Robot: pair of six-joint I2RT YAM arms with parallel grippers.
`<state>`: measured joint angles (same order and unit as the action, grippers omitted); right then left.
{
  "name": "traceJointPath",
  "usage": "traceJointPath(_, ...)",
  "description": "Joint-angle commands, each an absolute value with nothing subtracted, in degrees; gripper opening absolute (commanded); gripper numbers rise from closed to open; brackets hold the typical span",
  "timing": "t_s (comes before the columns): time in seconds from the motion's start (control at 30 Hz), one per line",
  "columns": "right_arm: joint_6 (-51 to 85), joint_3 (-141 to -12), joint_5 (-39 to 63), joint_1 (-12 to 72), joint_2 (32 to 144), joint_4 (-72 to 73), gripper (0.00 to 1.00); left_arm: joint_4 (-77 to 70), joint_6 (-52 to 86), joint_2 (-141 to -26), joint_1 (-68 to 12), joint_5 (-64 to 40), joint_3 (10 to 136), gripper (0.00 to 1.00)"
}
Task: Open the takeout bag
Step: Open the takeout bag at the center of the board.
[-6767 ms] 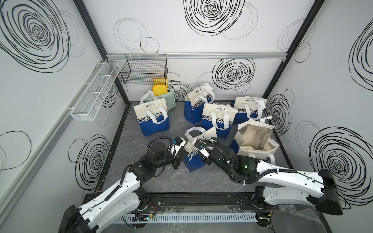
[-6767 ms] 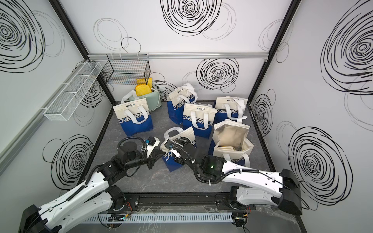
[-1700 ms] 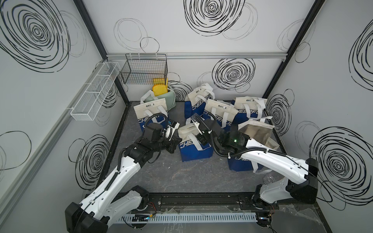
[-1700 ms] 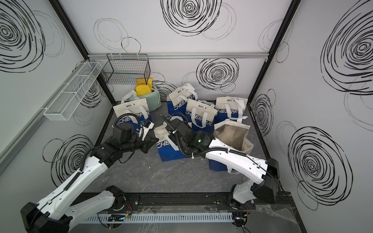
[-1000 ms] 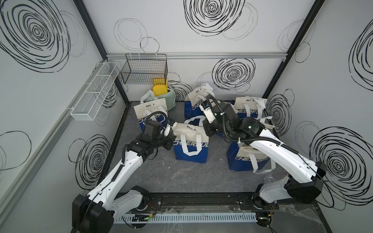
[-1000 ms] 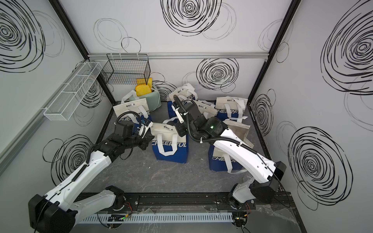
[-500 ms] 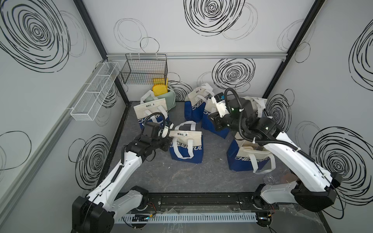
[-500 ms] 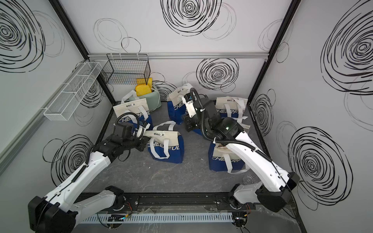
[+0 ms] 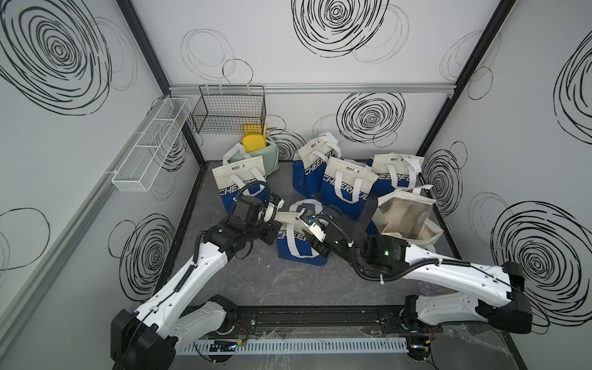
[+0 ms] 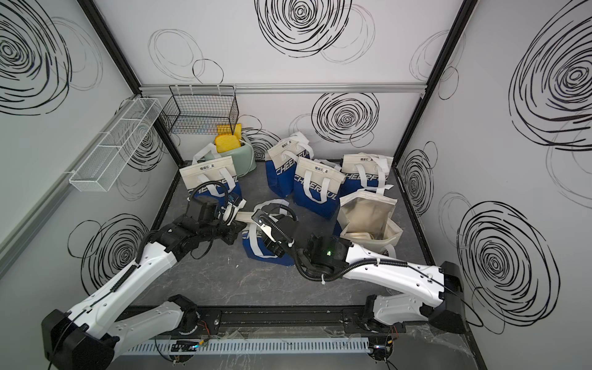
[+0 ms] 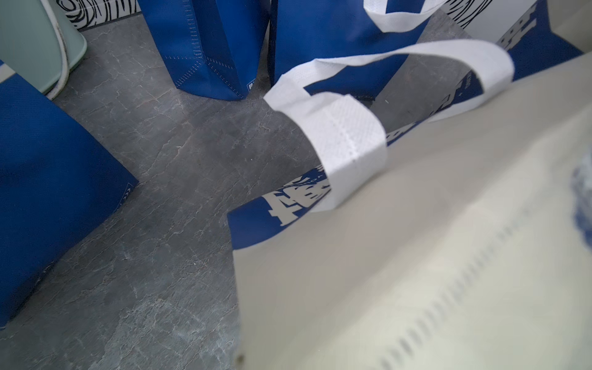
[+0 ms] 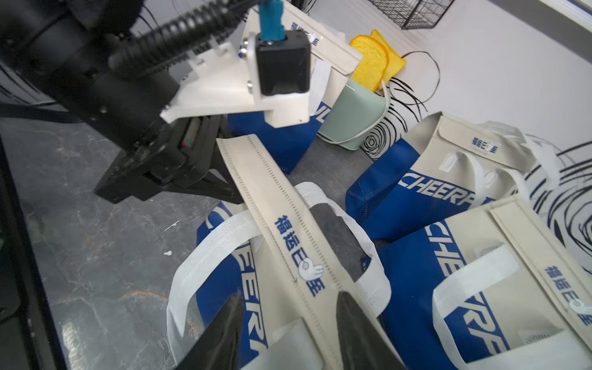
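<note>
Left pincer (image 12: pixel 224 169): clamped on the free end of the flap (image 12: pixel 288 230), one jaw above and one below the cream strip. It holds that end out and clear of the bag (image 9: pixel 298 250), so the flap runs as a taut band over the bag's top instead of lying folded down. Judged purpose: to hold the closure peeled and under tension, and to brace the light bag against sliding.

Right pincer (image 12: pixel 290 301): jaws apart, one dark finger (image 12: pixel 230 323) on either side of the flap near the end that joins the bag. No contact that I can confirm, and nothing is held. The placement reads as a set-up to take the flap or the rim under it, opposite the left grip, so the arms can pull apart.

Bag: roughly upright, mid-surface (image 9: pixel 256 288), between the two arms and in front of the closed bags (image 9: pixel 346 189) at the rear. White handles (image 12: pixel 205 256) hang loose on either side of the flap, and neither is gripped. Blurred cream cloth at close range fills the lower right of the left wrist view, which fits the clamp.

Lined bag (image 9: pixel 403 217) on the robot's right gapes wide and shows the target state.

Status (judgement): flap lifted, mouth not yet spread. Risk: the cloth is limp, and a pull on the flap alone may tip or drag the bag.
</note>
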<state>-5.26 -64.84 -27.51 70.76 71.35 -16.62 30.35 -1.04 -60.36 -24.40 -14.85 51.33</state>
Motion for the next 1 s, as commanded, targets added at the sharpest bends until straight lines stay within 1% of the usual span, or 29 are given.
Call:
traceJointPath(0.0,-7.71,-63.55,-34.24,71.19,72.32,-10.13,0.56,31.89,-0.54,-60.56,-25.0,-15.66,53.25,0.0)
traceJointPath(0.13,-8.79,-63.98,-36.12,71.3,74.82,-10.14,0.56,32.11,-0.57,-60.47,-25.21,-15.56,53.44,0.0)
traceJointPath(0.33,-9.01,-63.16,-35.61,71.45,75.94,-9.2,0.58,32.07,-0.44,-60.85,-25.31,-15.73,53.7,0.0)
traceJointPath(0.5,-9.73,-63.3,-39.62,71.54,77.26,-8.44,0.6,32.32,-0.76,-60.73,-25.47,-15.64,53.78,0.0)
traceJointPath(0.67,-9.86,-65.73,-44.26,71.11,80.7,-9.52,0.59,32.46,-1.06,-61.0,-25.49,-15.64,53.97,0.0)
traceJointPath(0.97,-9.84,-66.9,-46.86,70.93,83.12,-9.45,0.56,33.14,-1.82,-61.28,-25.52,-15.73,54.76,0.0)
